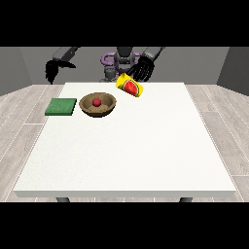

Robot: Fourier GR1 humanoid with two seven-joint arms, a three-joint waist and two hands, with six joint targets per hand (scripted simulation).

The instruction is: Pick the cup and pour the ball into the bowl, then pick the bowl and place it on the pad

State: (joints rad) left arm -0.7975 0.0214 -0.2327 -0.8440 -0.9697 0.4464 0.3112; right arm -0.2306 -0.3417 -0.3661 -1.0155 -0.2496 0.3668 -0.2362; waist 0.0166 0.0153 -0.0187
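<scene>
A brown bowl [97, 105] stands on the white table [131, 151] at the far left of middle, and a small red ball [97, 101] lies in it. Left of the bowl lies a flat green pad [61, 106]. A yellow cup [129, 86] with a watermelon picture is tipped on its side near the table's far edge, its mouth turned toward the bowl. The hand at the view's right [142, 71] hovers just above and behind the cup with fingers spread, not curled round it. The hand at the view's left [51, 71] hangs beyond the table's far left corner, fingers relaxed downward.
The robot's torso [119, 63] stands behind the table's far edge. Wide bare tabletop stretches from the bowl toward the near edge and to the right. Wooden floor [19, 121] surrounds the table.
</scene>
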